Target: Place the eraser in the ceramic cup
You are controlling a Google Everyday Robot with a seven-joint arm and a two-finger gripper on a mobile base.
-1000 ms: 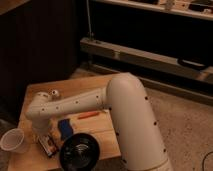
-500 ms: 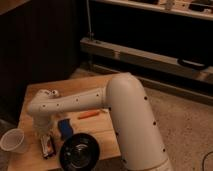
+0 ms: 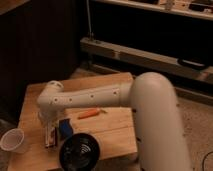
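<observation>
The eraser (image 3: 50, 136) is held above the bench, just left of the black bowl (image 3: 80, 151), its long side pointing away from the front edge.

Working from the left, the cup (image 3: 12, 140) stands upright and empty, well to the left of the bowl, near the bench's front corner. Whether it rests on the bench or just off it is hard to say.

Next comes the end effector (image 3: 46, 119), which hangs from the wrist directly over the eraser's far end, up and to the left of the bowl. It is pinching the eraser.

A blue flat piece (image 3: 65, 127) lies just above the bowl's left rim, beside the eraser. An orange stick (image 3: 90, 113) lies further back from the bowl, and the arm (image 3: 155, 115) fills everything to the bowl's right.

Over the last second the wrist has drifted a little toward the bowl. The eraser has been lifted off the bench, while the cup, the blue piece and the bowl have stayed put. My reading is that the pickup is only just made. The carry leftward, away from the bowl and over to the cup, is still to come.
</observation>
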